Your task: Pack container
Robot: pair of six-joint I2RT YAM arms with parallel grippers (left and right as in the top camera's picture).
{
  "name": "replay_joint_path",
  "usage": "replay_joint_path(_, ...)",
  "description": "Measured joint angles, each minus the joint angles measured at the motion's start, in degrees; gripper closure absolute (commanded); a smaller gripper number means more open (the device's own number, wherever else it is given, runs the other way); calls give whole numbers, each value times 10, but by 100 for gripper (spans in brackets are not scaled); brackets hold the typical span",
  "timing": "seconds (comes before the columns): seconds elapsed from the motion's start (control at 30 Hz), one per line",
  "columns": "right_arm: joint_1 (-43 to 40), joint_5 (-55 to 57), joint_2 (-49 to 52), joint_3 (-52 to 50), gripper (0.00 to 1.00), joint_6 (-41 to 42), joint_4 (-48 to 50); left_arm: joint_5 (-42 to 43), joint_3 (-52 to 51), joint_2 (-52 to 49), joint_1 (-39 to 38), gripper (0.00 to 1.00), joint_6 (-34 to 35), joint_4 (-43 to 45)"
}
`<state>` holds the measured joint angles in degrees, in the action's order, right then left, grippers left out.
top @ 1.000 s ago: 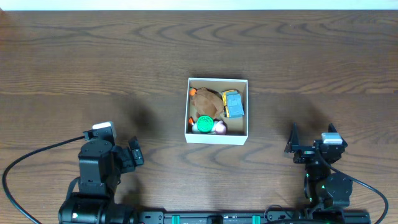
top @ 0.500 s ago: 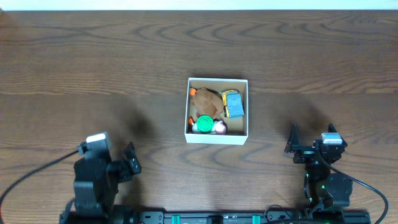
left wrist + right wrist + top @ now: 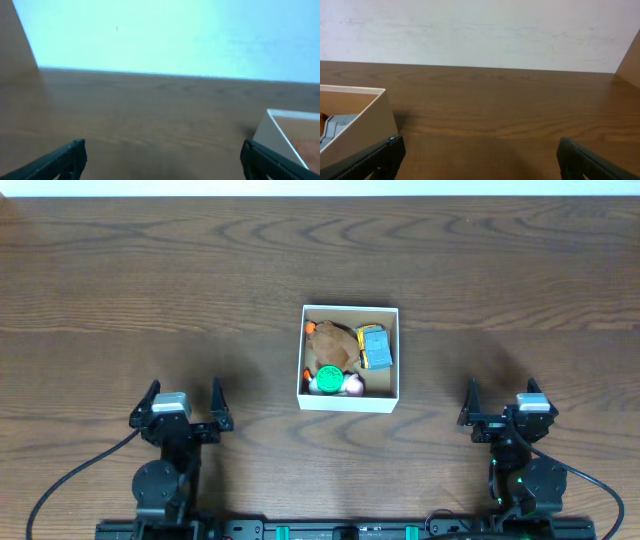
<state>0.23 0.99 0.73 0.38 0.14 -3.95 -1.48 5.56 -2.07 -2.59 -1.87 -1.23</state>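
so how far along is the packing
Done: the box holds a brown toy, a car and a green disc. In hand: nothing; the left gripper and right gripper sit open and empty, away from the box. Left: no loose toy shows on the table, so it looks finished.

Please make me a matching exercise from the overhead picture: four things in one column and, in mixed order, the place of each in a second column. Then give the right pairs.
1. green round toy
2. blue and yellow toy
3. left gripper
4. container

a. middle of the table
b. right side inside the container
c. near table edge, left of the container
d. near left corner inside the container

Pairs: 1-d, 2-b, 3-c, 4-a
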Motion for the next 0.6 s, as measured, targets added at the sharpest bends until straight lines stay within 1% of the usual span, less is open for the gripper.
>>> replay_joint_path(0.07, 0, 0, 0, 0, 1, 0, 0, 1, -22, 2, 5, 2, -12, 32)
replay_joint_path(0.13, 0, 0, 0, 0, 1, 0, 0, 3, -41, 8, 11, 2, -20, 40)
replay_joint_path(0.2, 0, 0, 0, 0, 1, 0, 0, 3, -51, 13, 17, 2, -27, 20)
replay_joint_path(0.37, 0, 0, 0, 0, 1, 0, 0, 13, -47, 14, 21, 2, -26, 1)
replay_joint_path(0.6, 0, 0, 0, 0, 1, 0, 0, 15, -43, 14, 21, 2, -26, -4)
